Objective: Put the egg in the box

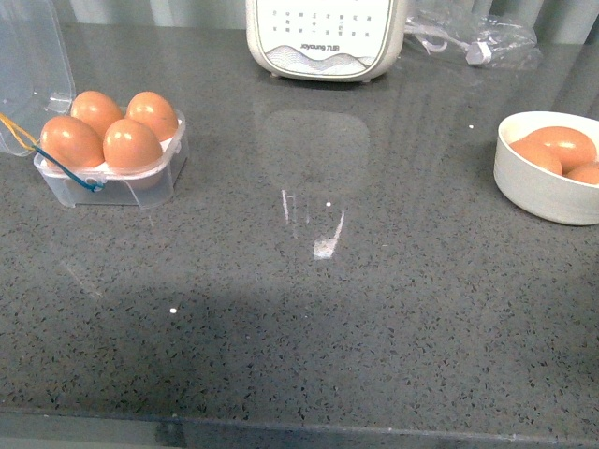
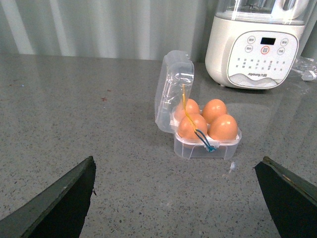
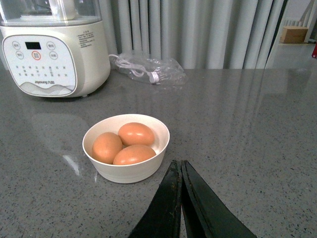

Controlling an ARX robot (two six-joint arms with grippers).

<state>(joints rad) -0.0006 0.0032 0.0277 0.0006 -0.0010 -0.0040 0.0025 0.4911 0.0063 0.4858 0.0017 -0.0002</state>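
The clear box (image 1: 154,182) stands at the far left of the counter with its lid open. All its cells hold orange-brown eggs (image 1: 132,144). It also shows in the left wrist view (image 2: 205,147), with an egg (image 2: 223,127) in the front cell. My left gripper (image 2: 178,171) is open and empty, well short of the box. My right gripper (image 3: 180,164) is shut and empty, well short of a round white bowl (image 3: 126,171) holding three eggs (image 3: 134,133). Neither gripper shows in the front view.
The white bowl (image 1: 538,182) with eggs sits at the right edge. A white Joyoung appliance (image 1: 323,37) stands at the back middle, with a clear plastic bag (image 1: 473,42) holding a cable to its right. The counter's front edge (image 1: 299,426) runs along the bottom.
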